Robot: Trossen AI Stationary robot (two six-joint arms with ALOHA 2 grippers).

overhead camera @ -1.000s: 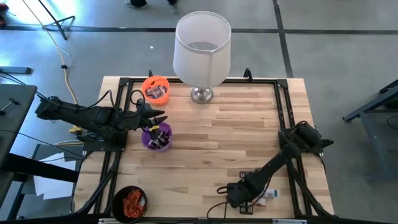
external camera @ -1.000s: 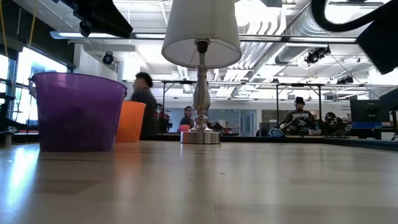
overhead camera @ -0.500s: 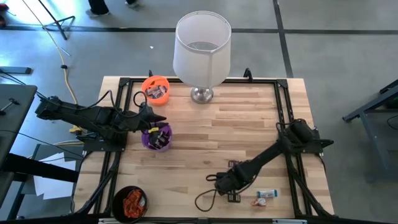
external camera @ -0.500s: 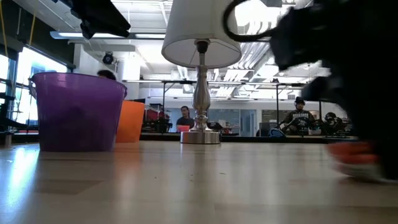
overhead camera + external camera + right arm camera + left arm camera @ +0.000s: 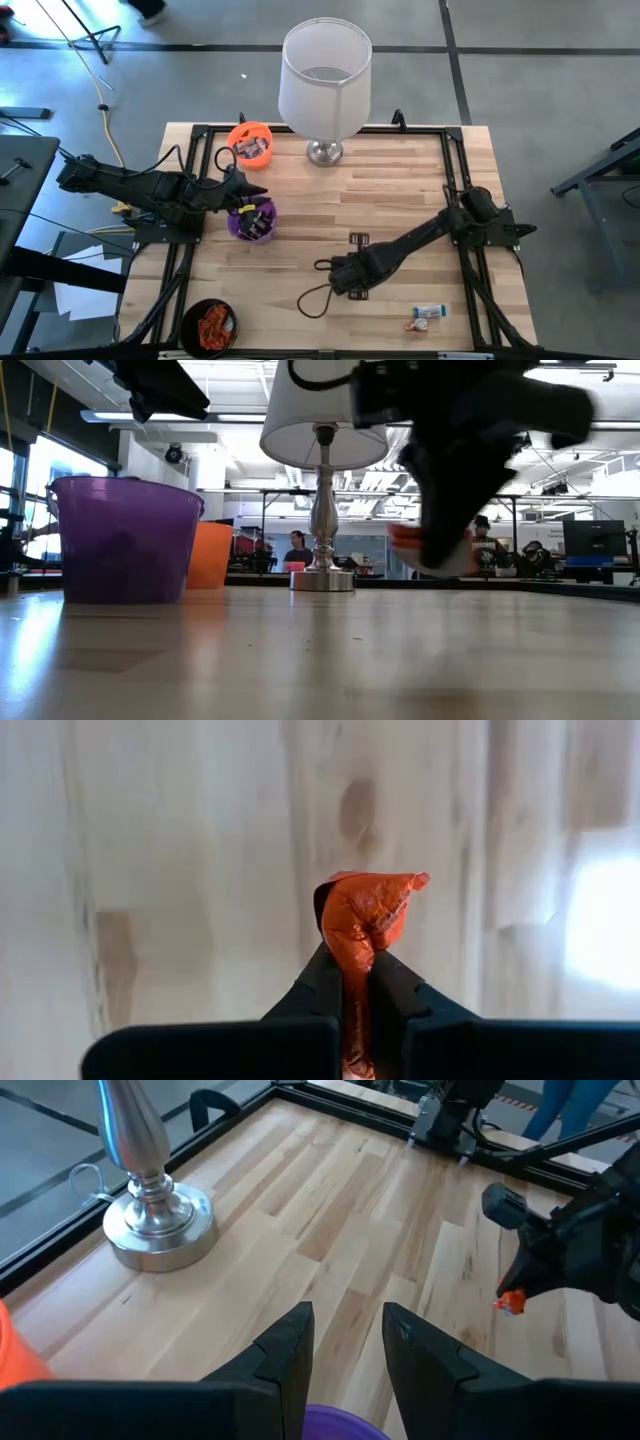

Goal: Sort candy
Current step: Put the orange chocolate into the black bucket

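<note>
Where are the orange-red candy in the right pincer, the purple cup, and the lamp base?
orange-red candy [image 5: 362, 922]: right wrist view, on the crinkled wrapper above the shut fingertips.
purple cup [image 5: 125, 540]: low view, middle of its side wall.
lamp base [image 5: 160, 1228]: left wrist view, top of the round silver foot.

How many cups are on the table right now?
3: an orange cup near the lamp, a purple cup under the left end effector, and a black cup at the front-left corner.

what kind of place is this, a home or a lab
Likely a robotics lab or open workshop: exposed ceiling ducts, people at workstations behind the wooden table, and a bare concrete floor.
</note>
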